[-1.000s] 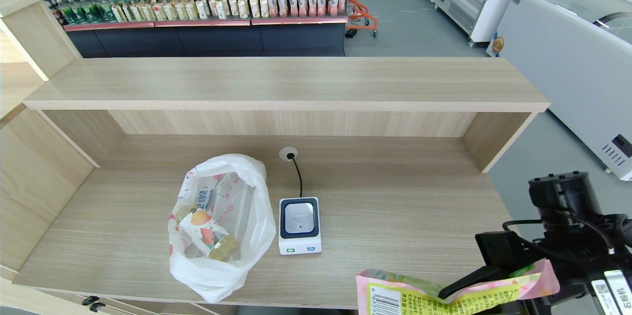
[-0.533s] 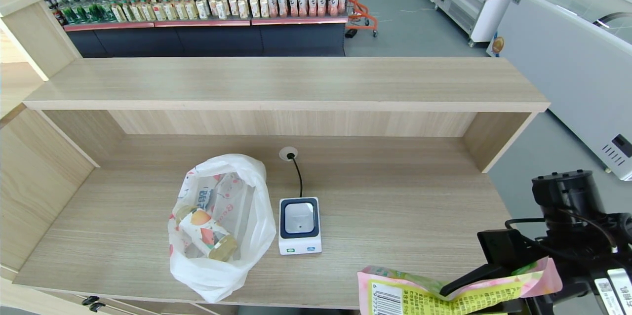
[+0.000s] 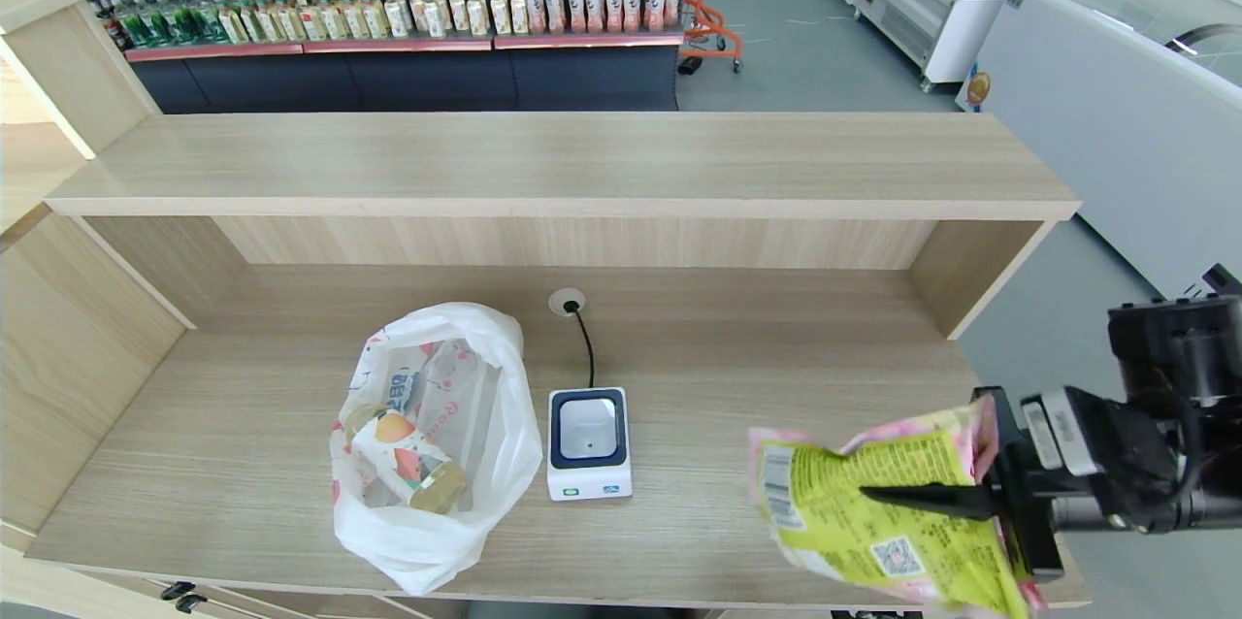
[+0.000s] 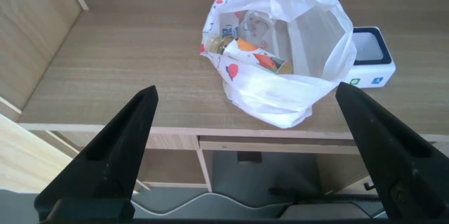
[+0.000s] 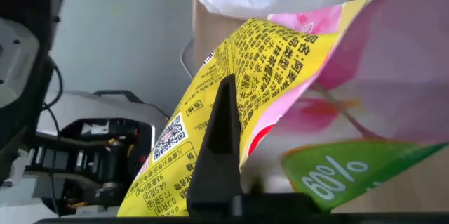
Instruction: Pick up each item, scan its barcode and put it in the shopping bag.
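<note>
I log bright, even overhead store light in the head view: the wooden counter [image 3: 796, 386] carries only soft, faint shadows beside the shopping bag [image 3: 509, 444] and the scanner [image 3: 589, 442], and it dims slightly under the upper shelf [image 3: 563, 158]. I note pale glare on the scanner's window and the freezer lid [image 3: 1145, 8], and straight edges bowing toward that view's corners. In my right wrist view the snack pouch [image 5: 280, 62] catches strong light.
</note>
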### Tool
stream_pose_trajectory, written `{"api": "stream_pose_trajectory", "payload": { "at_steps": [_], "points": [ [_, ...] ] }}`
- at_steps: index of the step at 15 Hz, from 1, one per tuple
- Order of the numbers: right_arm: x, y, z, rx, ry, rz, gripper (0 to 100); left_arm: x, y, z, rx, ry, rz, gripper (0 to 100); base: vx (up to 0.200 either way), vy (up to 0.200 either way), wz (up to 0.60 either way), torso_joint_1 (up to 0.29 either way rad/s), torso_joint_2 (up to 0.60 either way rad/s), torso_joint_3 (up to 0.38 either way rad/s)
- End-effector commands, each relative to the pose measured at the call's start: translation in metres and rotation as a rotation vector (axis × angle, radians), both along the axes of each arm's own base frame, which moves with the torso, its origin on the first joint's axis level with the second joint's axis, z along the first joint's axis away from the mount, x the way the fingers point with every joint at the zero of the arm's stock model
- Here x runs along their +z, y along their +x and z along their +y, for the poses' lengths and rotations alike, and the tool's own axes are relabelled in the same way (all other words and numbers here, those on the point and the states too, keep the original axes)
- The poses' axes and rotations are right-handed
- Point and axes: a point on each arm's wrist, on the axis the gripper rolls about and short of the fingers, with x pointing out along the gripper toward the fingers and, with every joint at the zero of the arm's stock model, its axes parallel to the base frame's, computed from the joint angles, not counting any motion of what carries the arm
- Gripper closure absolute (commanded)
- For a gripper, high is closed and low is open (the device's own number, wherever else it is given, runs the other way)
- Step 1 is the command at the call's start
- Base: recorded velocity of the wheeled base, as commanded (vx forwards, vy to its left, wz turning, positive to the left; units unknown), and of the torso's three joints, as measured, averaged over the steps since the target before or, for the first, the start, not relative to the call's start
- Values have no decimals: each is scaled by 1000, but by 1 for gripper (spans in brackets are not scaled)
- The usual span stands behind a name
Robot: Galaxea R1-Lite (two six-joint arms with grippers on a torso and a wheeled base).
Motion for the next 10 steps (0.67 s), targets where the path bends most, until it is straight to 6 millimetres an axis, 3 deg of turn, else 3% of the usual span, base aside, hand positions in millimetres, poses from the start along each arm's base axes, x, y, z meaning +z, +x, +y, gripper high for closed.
{"api": "stream_pose_trajectory", "payload": {
  "at_steps": [1, 2, 4, 7, 8, 10],
  "points": [
    [35, 4, -11, -367, 19, 3, 100, 0, 0, 0, 0, 0, -1, 0, 0, 0, 0, 0, 0, 0],
    [47, 12, -1, -608, 66, 27, 100, 0, 0, 0, 0, 0, -1, 0, 0, 0, 0, 0, 0, 0],
    [52, 16, 4, -668, 69, 13, 100, 0, 0, 0, 0, 0, -1, 0, 0, 0, 0, 0, 0, 0],
    [51, 13, 16, -437, -150, -262, 100, 0, 0, 0, 0, 0, -1, 0, 0, 0, 0, 0, 0, 0],
    [50, 7, 30, -283, -239, -400, 100, 0, 0, 0, 0, 0, -1, 0, 0, 0, 0, 0, 0, 0],
    [46, -4, 46, -130, -337, -509, 100, 0, 0, 0, 0, 0, -1, 0, 0, 0, 0, 0, 0, 0]
  ]
}}
